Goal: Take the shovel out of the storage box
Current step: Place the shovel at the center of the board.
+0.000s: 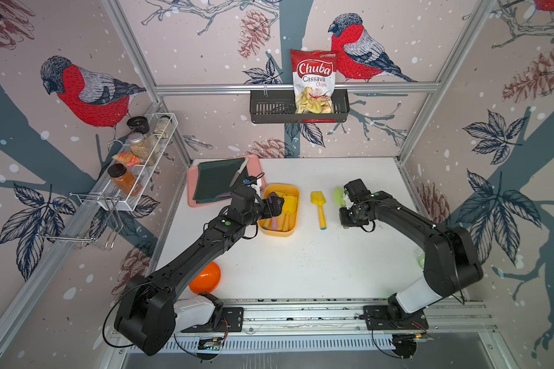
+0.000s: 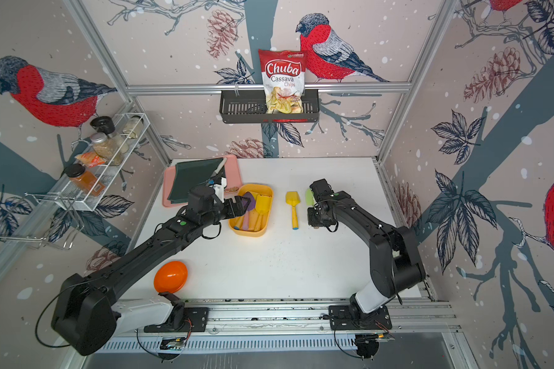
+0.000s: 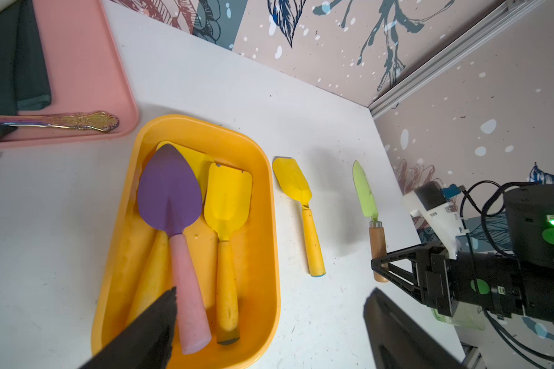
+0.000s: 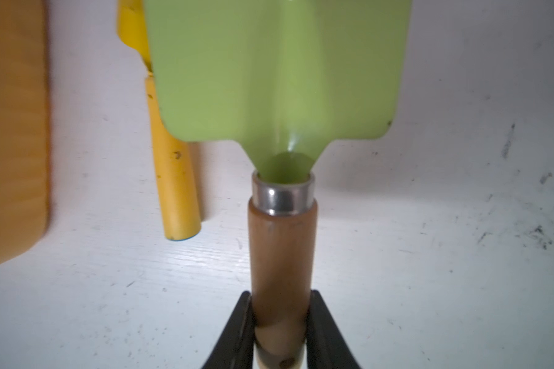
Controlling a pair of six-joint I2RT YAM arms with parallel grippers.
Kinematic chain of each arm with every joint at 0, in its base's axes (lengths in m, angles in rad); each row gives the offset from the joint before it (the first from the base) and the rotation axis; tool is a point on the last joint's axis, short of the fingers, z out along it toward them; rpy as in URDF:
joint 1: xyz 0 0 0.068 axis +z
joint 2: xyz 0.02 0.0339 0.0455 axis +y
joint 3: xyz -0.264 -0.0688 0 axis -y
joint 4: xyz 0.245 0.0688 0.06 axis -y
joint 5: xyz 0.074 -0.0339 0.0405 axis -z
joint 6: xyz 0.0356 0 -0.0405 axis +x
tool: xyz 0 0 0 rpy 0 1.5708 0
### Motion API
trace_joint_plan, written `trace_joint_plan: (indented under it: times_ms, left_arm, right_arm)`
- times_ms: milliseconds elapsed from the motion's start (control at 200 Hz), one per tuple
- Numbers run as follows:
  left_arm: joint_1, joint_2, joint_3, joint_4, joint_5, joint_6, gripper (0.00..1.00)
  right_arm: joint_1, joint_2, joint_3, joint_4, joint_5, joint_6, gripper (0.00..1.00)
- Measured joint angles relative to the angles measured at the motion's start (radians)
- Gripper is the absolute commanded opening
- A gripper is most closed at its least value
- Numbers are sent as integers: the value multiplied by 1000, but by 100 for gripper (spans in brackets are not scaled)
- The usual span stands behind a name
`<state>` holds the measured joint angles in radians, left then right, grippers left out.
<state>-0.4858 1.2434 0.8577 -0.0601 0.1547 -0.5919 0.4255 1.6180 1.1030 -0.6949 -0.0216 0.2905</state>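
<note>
Left gripper (image 3: 273,290) hangs jaws wide apart over the front end of the storage box (image 3: 269,230), one finger (image 3: 160,313) just beside the pink handle of the purple shovel (image 3: 170,188), nothing held. Right gripper (image 4: 282,303) is clamped on the wooden handle end of the green shovel (image 4: 275,64) right of bench centre. Cannot tell if that shovel rests on the bench or sits just off it.

Progress looks partial. Two shovels are out: the green one and a loose yellow shovel (image 3: 293,180) lying flat on the bench between the box and the green one. In the box: purple shovel on top, a yellow shovel in the box (image 3: 227,195) beside it touching, and a second yellow blade (image 3: 199,159) tucked under the purple one. Likely next pick is the purple one, since it is on top and under the open jaws.

The box sits left of bench centre, just beside the pink tray (image 3: 87,64) at the back-left corner. The box wall is close around the handles, so a lift probably has to go up before sideways. The strip between box and loose yellow shovel is narrow. The front half of the bench is bare apart from an orange bowl (image 1: 205,277) near the front-left corner and a green item by the right edge, so there is plenty of drop room there. The right edge is well off, with a wide stretch of bare bench between it and the green shovel.
</note>
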Motion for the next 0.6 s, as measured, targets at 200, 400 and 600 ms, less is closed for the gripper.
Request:
trace_joint_plan:
  times_ms: [200, 400, 600]
  left_arm:
    - [-2, 42, 27, -36, -2, 25, 91]
    - [-2, 67, 25, -39, 4, 36, 91]
    - [-2, 86, 23, -40, 27, 40, 91]
  right_arm:
    - [5, 80, 10, -22, 6, -4, 12]
    - [2, 152, 44, -21, 15, -3, 13]
    - [-13, 214, 87, -28, 16, 1, 14]
